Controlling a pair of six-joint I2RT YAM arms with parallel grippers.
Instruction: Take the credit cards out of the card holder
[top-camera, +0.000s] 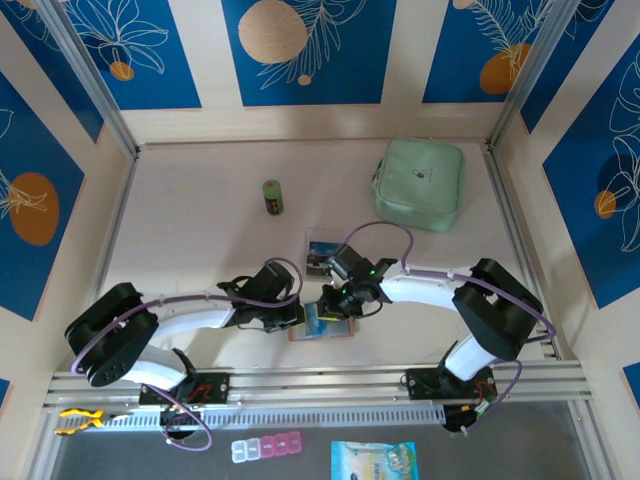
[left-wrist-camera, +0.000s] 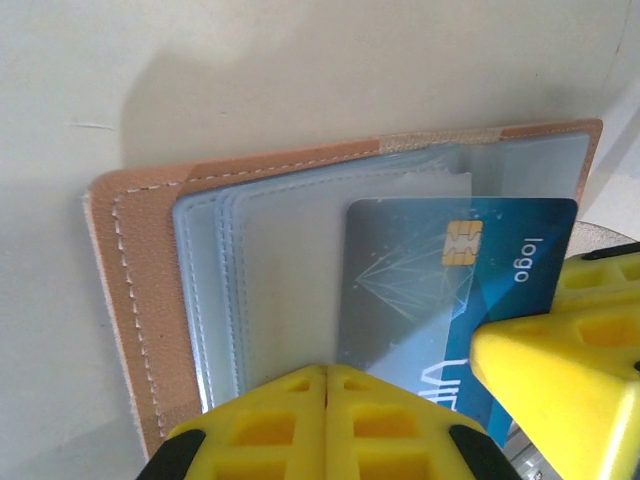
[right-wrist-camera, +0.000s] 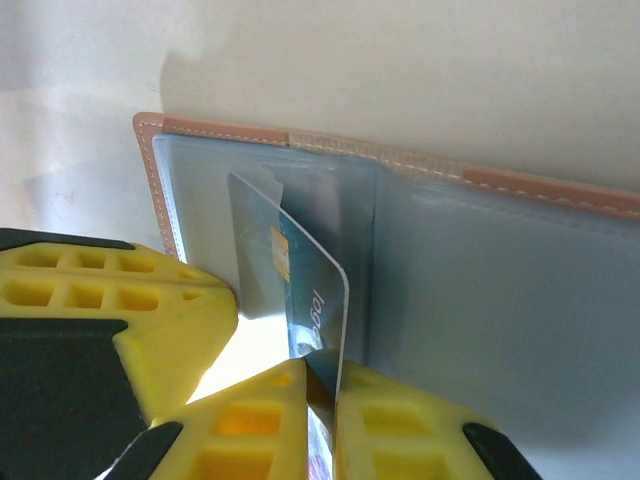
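The salmon-pink card holder lies open on the table between both arms, its clear pockets facing up. A blue credit card with a gold chip sticks partway out of a pocket and tilts up. My right gripper is shut on that card's edge. The left gripper is shut with nothing between its fingers, its tips resting on the clear pockets beside the card. A blue card and a dark card lie in a clear tray just beyond the holder.
A mint-green zip pouch sits at the back right and a small green bottle stands at the back centre. A pill box and a blue packet lie below the near rail.
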